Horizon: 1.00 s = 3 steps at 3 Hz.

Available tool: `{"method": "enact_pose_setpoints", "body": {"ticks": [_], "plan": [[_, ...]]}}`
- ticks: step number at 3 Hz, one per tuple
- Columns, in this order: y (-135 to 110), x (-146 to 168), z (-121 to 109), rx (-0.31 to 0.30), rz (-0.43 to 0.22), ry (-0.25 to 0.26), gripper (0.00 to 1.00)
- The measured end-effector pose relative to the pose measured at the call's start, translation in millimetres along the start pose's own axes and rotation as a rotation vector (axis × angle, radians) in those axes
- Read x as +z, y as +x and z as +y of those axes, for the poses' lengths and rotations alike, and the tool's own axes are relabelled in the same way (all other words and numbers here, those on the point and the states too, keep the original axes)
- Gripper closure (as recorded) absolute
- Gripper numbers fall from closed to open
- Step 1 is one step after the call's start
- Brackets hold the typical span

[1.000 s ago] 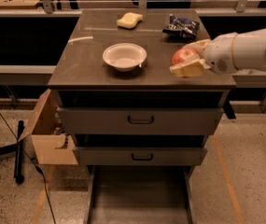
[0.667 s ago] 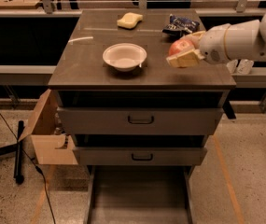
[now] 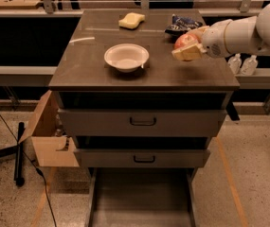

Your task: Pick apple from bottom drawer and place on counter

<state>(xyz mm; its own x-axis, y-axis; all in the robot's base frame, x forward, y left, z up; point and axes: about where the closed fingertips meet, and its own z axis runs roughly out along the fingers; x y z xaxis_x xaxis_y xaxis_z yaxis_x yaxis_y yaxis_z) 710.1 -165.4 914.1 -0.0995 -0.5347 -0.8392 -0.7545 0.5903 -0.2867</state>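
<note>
The red apple (image 3: 184, 41) with a yellowish patch sits between the pale fingers of my gripper (image 3: 189, 43), which is shut on it. The gripper comes in from the right on a white arm and holds the apple just above the right side of the dark glossy counter (image 3: 92, 65), to the right of the white bowl (image 3: 126, 57). The bottom drawer (image 3: 141, 197) is pulled out at the foot of the cabinet, its flat grey floor bare.
A pale yellow sponge (image 3: 131, 20) lies at the back of the counter and a dark blue snack bag (image 3: 183, 23) lies behind the apple. Two shut grey drawers (image 3: 143, 122) with black loop handles sit below. A cardboard box (image 3: 49, 136) stands to the left.
My gripper has carried the apple toward the back of the counter, now sitting nearer the snack bag. The bowl, sponge and drawers have not moved.
</note>
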Motion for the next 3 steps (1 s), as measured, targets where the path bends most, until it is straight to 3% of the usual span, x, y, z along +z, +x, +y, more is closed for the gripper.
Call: {"method": "enact_pose_setpoints", "body": {"ticks": [1, 3], "plan": [[8.3, 3.3, -12.3, 0.004, -0.007, 0.015, 0.82], [20.1, 21.9, -17.3, -0.02, 0.003, 0.0, 0.36]]}}
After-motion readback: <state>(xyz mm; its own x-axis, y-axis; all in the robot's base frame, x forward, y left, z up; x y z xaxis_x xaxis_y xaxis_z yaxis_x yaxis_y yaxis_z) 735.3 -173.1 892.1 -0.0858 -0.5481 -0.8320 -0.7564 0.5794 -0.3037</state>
